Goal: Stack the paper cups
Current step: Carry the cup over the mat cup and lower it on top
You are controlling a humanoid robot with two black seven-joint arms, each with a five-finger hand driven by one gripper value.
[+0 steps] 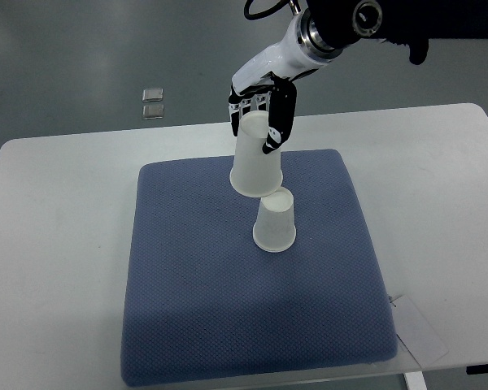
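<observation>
A white paper cup (275, 224) stands upside down near the middle of the blue mat (195, 276). A second white paper cup (254, 166) hangs upside down just above and to the left of it, its wide rim overlapping the standing cup's top. My right hand (262, 114) comes in from the top right and is shut on the narrow end of this raised cup, with black fingers (281, 122) wrapped around it. The left arm is not in view.
The blue mat lies on a white table (57, 211). A white card (420, 329) sticks out from under the mat's front right corner. Two small clear squares (154, 102) lie on the grey floor beyond the table's far edge.
</observation>
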